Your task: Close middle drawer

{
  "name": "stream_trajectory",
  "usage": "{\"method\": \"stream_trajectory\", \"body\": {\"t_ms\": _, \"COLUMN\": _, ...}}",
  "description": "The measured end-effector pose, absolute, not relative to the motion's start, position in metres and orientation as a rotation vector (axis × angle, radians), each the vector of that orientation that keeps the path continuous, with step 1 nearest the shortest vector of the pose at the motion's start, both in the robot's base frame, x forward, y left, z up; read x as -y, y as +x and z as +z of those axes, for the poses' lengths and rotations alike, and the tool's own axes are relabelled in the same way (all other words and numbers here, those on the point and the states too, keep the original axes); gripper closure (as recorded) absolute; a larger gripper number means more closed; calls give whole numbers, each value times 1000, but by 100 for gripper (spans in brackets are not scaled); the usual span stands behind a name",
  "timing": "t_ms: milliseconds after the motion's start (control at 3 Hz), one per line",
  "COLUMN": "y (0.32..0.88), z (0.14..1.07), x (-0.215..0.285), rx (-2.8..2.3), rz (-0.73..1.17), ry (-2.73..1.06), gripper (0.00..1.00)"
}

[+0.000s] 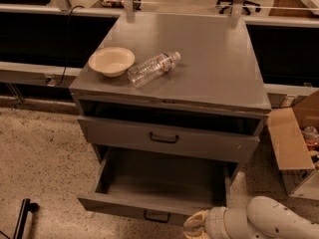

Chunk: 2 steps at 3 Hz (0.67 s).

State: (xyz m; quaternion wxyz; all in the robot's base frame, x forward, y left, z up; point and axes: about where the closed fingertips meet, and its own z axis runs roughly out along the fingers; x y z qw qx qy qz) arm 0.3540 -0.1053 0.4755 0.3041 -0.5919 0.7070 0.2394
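Observation:
The middle drawer (124, 203) is the lower gray metal drawer. It stands pulled far out, its deep tray bare, with a narrow front panel and a small black handle (156, 216). The taller-fronted drawer (164, 141) above it sits nearly flush under the cabinet's top. My gripper (196, 226), cream-coloured on a white arm (269, 223), is at the bottom edge of the view. It sits just right of the open drawer's handle, at the right end of the front panel. Whether it touches the panel cannot be told.
A beige bowl (111, 60) and a clear plastic bottle (151, 68) lying on its side rest on the cabinet top (209, 59). An open cardboard box (294, 143) stands on the floor to the right. A black object (22, 218) is at the lower left on the speckled floor.

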Motion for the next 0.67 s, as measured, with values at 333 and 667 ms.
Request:
{"method": "stream_trajectory", "body": {"t_ms": 333, "y": 347, "z": 435, "x": 108, "rx": -1877, "rz": 613, "ry": -1542, "gripper": 87}}
{"method": "stream_trajectory", "body": {"t_ms": 667, "y": 349, "z": 378, "x": 113, "rx": -1936, "rz": 595, "ry": -1483, "gripper": 100}}
